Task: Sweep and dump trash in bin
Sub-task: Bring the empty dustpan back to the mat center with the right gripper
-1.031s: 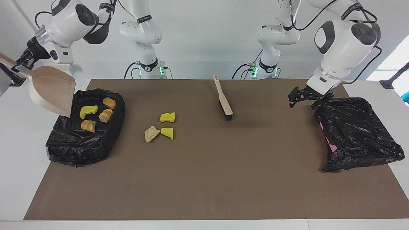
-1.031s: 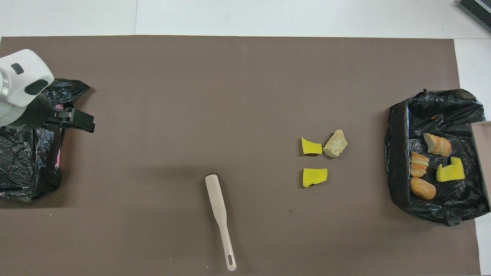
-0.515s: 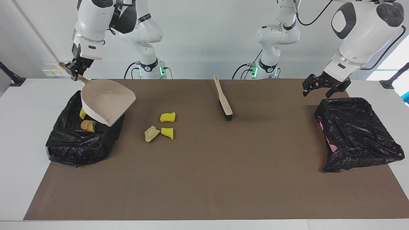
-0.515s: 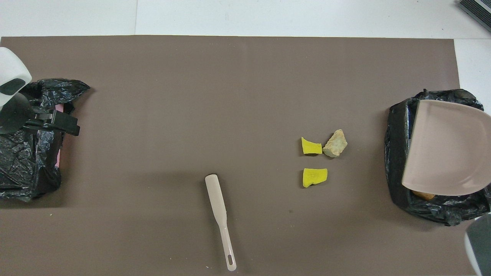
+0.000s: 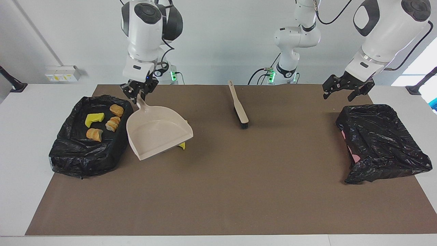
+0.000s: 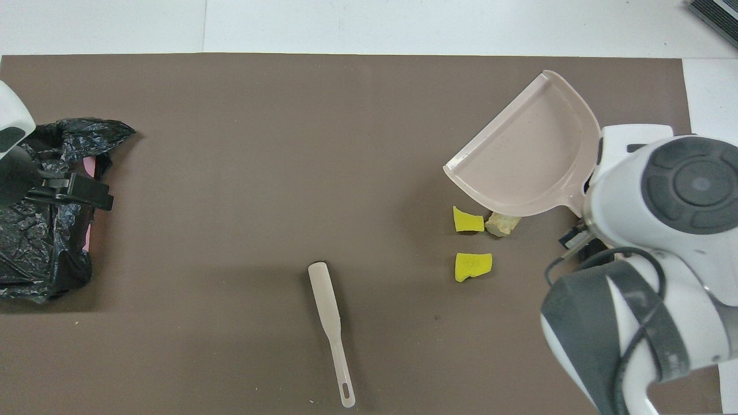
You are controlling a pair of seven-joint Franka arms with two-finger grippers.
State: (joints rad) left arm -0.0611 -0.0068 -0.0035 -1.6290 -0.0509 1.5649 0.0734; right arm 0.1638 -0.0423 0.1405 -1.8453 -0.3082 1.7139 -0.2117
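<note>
Brown matte paper (image 5: 239, 191) covers the white table. Right gripper (image 5: 139, 93), clamped on the smooth beige dustpan (image 5: 157, 134), has swung it off the crinkled black-lined bin (image 5: 68, 160) to beside three floor scraps (image 6: 468, 221). Only the facing view shows four scraps (image 5: 102, 123) binned. Left gripper (image 5: 344, 89), fingers apart, hovers near the other bin (image 5: 382, 143). Brush (image 5: 239, 109) lies untouched.

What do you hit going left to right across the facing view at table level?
Bin with dumped trash → dustpan, held by the right gripper → brush → left gripper, open over the mat → second black-bagged bin. The scraps behind the dustpan are left out.
</note>
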